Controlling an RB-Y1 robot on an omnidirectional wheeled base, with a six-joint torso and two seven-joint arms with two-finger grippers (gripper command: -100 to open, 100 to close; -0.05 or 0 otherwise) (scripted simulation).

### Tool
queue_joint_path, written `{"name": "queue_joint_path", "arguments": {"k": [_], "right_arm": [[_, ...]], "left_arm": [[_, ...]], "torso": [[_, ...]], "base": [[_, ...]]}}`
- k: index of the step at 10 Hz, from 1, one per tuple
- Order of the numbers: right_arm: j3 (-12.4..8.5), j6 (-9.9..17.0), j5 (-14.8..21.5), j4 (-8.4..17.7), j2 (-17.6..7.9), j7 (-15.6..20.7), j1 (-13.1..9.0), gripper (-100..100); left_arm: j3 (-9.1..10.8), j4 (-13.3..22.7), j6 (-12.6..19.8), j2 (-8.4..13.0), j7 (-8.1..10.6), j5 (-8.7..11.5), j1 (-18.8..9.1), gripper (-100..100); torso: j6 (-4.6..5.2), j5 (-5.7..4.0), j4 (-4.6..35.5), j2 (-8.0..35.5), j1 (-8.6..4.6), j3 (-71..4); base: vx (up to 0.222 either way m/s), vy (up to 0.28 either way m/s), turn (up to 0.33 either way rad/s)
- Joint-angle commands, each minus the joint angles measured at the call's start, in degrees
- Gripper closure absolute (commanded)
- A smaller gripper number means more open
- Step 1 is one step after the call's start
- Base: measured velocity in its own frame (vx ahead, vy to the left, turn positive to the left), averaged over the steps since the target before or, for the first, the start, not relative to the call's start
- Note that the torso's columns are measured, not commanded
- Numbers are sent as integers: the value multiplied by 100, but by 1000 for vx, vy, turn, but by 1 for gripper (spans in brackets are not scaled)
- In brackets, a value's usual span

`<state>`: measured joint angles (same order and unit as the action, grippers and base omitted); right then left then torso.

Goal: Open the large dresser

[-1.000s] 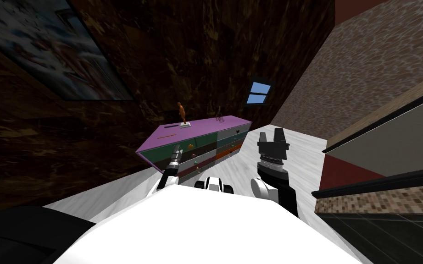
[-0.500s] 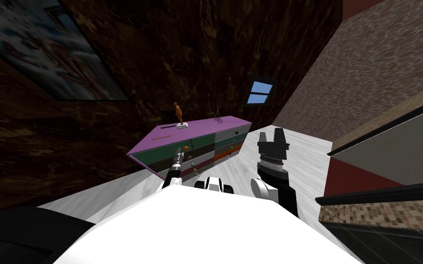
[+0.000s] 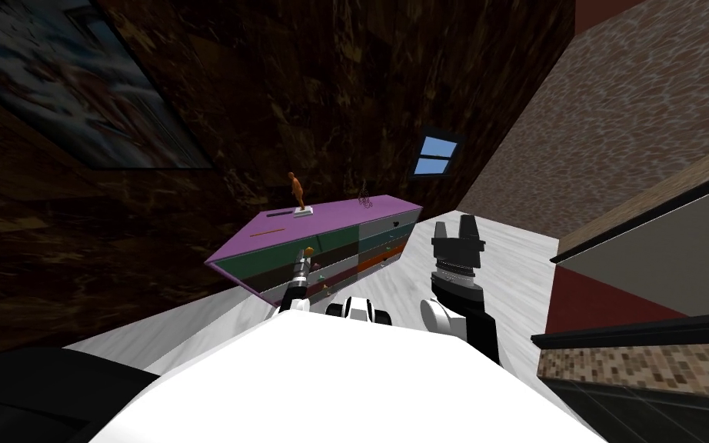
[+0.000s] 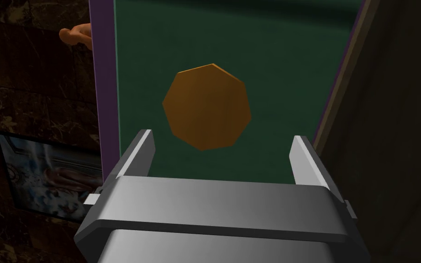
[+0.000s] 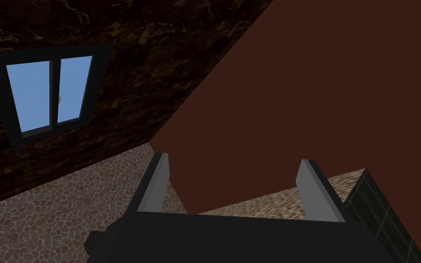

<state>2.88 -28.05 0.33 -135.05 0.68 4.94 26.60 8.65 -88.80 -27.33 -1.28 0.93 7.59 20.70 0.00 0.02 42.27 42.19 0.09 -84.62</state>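
No writing, label, brand mark, number or sign can be read anywhere. The dresser [image 3: 322,219] has plain coloured drawer fronts, and its orange knob [image 4: 206,107] bears no mark. The framed picture [image 3: 61,77] on the dark wall is a smear of colours with no legible lettering.

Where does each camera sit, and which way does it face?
Head view: on the head, steeply down at the dresser; left hand and right hand show.
Left wrist: on that hand, facing an orange knob; open fingers show.
Right wrist: on that hand, aimed past the dresser; open fingers show.
Head and left wrist share the knob.
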Motion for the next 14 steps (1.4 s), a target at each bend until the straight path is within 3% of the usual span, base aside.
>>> {"name": "queue_joint_path", "arguments": {"k": [1, 6, 14], "right_arm": [[0, 0, 0, 0, 0, 0, 0, 0], [1, 1, 0, 1, 2, 0, -3, 0], [1, 0, 0, 0, 1, 0, -2, 0]], "left_arm": [[2, -14, 21, 1, -1, 1, 0, 100], [-72, -246, 105, -26, -7, -15, 156, 100], [-153, -333, 97, -76, -32, -50, 271, 100]], "torso": [[-1, 0, -1, 6, -5, 1], [6, 11, -14, -5, -8, -1], [5, 8, -15, -17, -6, -10]], "base": [[6, 4, 12], [-146, -91, 10], [-130, -77, 11]]}}
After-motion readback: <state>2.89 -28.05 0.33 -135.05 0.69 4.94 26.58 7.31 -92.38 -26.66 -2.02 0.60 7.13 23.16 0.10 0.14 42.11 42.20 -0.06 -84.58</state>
